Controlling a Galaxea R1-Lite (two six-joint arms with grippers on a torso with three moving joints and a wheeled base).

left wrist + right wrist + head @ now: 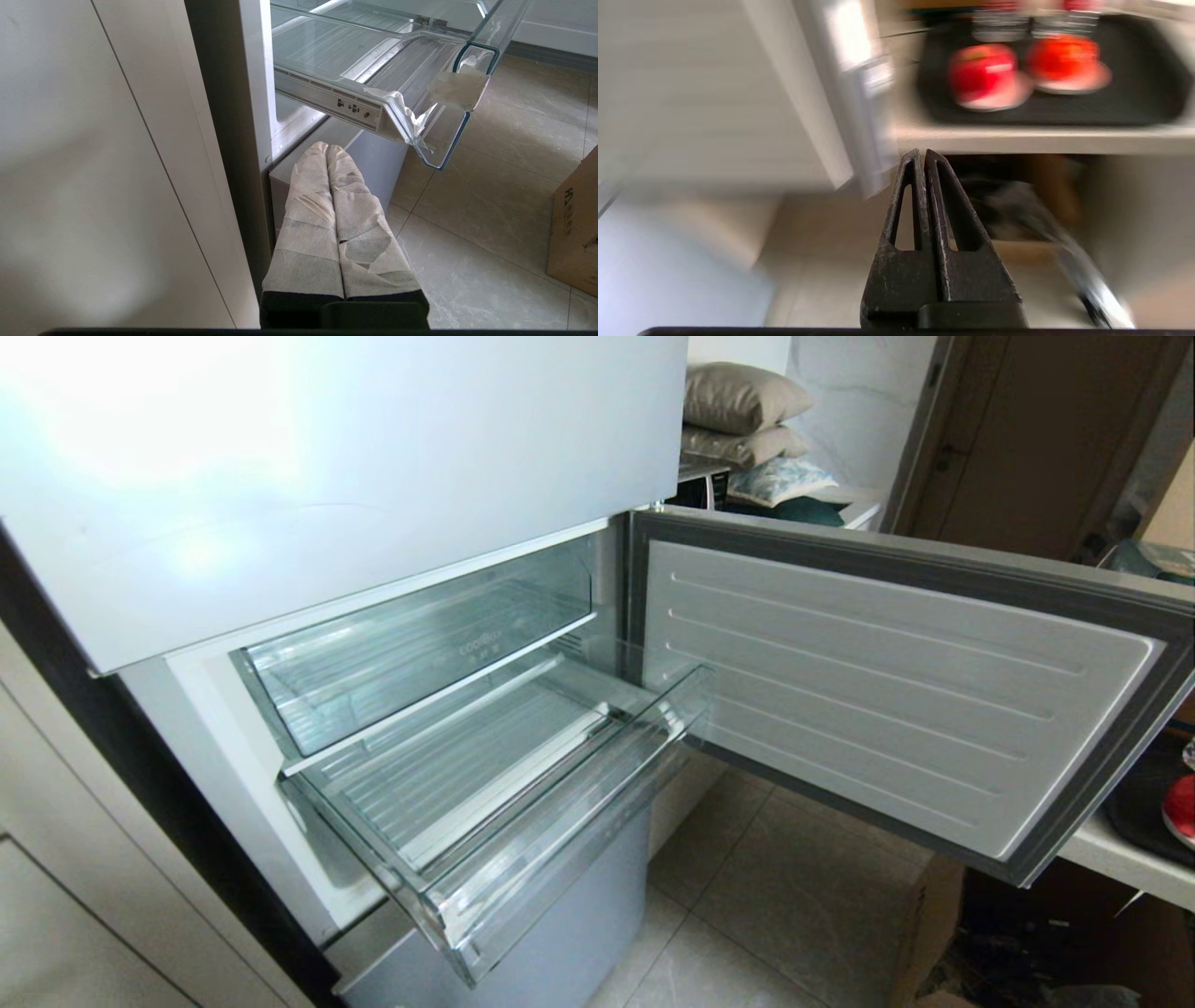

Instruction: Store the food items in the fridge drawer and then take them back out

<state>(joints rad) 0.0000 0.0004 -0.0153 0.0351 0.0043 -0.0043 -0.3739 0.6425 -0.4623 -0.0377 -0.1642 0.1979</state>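
Note:
The fridge drawer (pixel 546 845) stands pulled out and empty below the open fridge compartment. Its clear front corner (pixel 446 135) hangs over the floor in the left wrist view. My left gripper (pixel 327 147), its fingers wrapped in white tape, is shut on nothing and sits low beside the fridge base, under the drawer. My right gripper (pixel 921 153) is shut and empty, below the edge of a white counter. Two blurred round food items, one red (pixel 983 74) and one orange-red (pixel 1062 58), sit on pale saucers on a black tray (pixel 1148 93) on that counter. Neither arm appears in the head view.
The fridge door (pixel 896 700) swings wide open to the right. A clear bin with lettering (pixel 420 644) sits above the drawer. The counter edge (pixel 1120 859) shows at far right. A cardboard box (pixel 574 224) stands on the tiled floor. Bottles (pixel 999 23) stand behind the fruit.

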